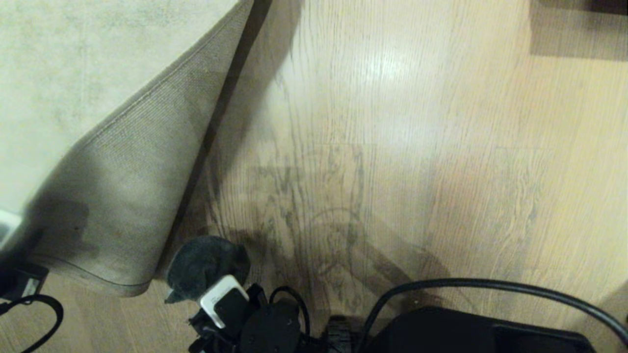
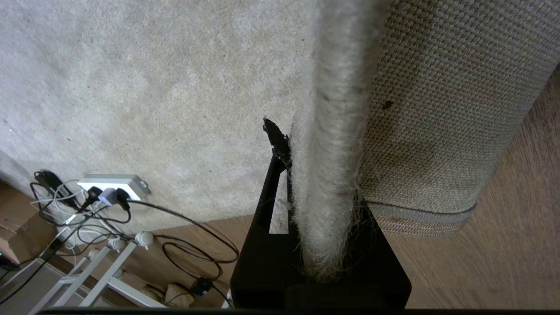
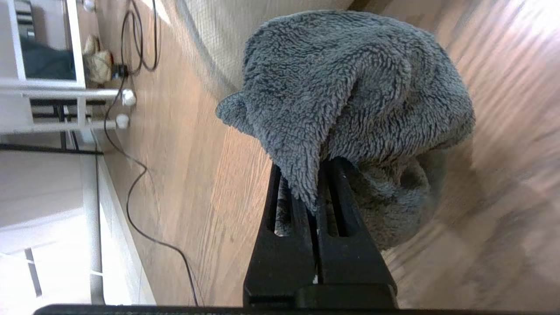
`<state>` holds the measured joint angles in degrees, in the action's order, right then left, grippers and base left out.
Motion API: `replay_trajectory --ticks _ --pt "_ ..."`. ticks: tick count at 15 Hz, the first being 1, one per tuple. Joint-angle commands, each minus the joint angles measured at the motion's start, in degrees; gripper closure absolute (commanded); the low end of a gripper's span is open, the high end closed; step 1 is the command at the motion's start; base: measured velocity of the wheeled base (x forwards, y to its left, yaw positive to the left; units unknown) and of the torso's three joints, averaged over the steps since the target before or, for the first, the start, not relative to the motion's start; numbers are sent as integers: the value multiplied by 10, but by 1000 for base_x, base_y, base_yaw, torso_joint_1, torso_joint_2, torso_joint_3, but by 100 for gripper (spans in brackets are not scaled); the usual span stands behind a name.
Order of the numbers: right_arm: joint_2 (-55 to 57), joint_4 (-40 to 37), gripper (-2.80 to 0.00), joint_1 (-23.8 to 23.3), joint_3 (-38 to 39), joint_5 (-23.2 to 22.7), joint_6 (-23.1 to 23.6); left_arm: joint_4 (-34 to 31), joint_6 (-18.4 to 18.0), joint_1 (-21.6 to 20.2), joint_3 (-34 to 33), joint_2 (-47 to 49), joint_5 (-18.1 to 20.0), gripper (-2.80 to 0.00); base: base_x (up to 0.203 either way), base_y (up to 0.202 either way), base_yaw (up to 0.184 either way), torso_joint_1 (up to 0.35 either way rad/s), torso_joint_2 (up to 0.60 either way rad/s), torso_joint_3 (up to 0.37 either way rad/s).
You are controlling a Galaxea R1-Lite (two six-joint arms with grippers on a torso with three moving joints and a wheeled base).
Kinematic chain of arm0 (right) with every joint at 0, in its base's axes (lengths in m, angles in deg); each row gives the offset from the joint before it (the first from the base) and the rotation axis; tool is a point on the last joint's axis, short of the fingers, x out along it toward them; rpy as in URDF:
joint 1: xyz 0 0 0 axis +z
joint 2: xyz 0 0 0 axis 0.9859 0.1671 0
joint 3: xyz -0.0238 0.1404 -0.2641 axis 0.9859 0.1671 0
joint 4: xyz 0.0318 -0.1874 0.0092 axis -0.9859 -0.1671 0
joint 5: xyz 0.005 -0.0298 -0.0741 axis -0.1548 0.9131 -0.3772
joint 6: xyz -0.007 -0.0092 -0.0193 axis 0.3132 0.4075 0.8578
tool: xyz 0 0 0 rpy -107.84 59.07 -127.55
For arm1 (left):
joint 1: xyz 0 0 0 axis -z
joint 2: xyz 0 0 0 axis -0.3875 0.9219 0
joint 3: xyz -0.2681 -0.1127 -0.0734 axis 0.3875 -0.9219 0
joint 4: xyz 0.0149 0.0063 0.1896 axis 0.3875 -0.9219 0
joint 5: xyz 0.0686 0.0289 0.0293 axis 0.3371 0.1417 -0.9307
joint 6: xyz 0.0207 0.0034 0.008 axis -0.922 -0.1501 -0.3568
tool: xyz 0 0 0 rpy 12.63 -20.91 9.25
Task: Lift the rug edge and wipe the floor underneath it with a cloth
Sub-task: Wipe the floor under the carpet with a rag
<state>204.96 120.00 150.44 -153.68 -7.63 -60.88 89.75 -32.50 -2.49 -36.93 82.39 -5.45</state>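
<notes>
The rug edge [image 2: 337, 109] is lifted and folded back, with my left gripper [image 2: 319, 148] shut on it. Its woven underside [image 1: 137, 186] faces up and its pale pile [image 1: 73, 63] lies beyond. In the head view only a bit of the left arm [image 1: 19, 282] shows at the left border. The dark grey fluffy cloth [image 1: 203, 264] hangs bunched from my right gripper [image 3: 313, 175], which is shut on it low over the floor [image 1: 373, 162], just right of the folded rug corner. The cloth [image 3: 350, 87] covers the fingertips. Bare wood floor [image 3: 197, 175] lies beneath it.
A white power strip [image 2: 111, 186] with plugs and loose cables sits on the rug's far side, beside white rack legs [image 2: 96, 271]. A thick black cable [image 1: 490, 284] arcs over my dark right arm. Something dark stands at the far right [image 1: 579, 5].
</notes>
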Motion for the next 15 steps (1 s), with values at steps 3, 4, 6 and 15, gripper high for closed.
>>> replay_trajectory --ticks 3,4,6,15 --pt "97 8 0 -10 -68 1 0 10 -2 0 -1 9 1 0 0 0 0 0 0 0" --pt "112 10 0 -18 -85 1 0 11 -3 0 -3 11 1 0 0 0 0 0 0 0" --pt "134 11 0 -44 -110 2 1 13 -3 0 -8 12 1 0 0 0 0 0 0 0" --pt "101 9 0 -149 -208 5 47 21 -5 2 -12 15 1 0 0 0 0 0 0 0"
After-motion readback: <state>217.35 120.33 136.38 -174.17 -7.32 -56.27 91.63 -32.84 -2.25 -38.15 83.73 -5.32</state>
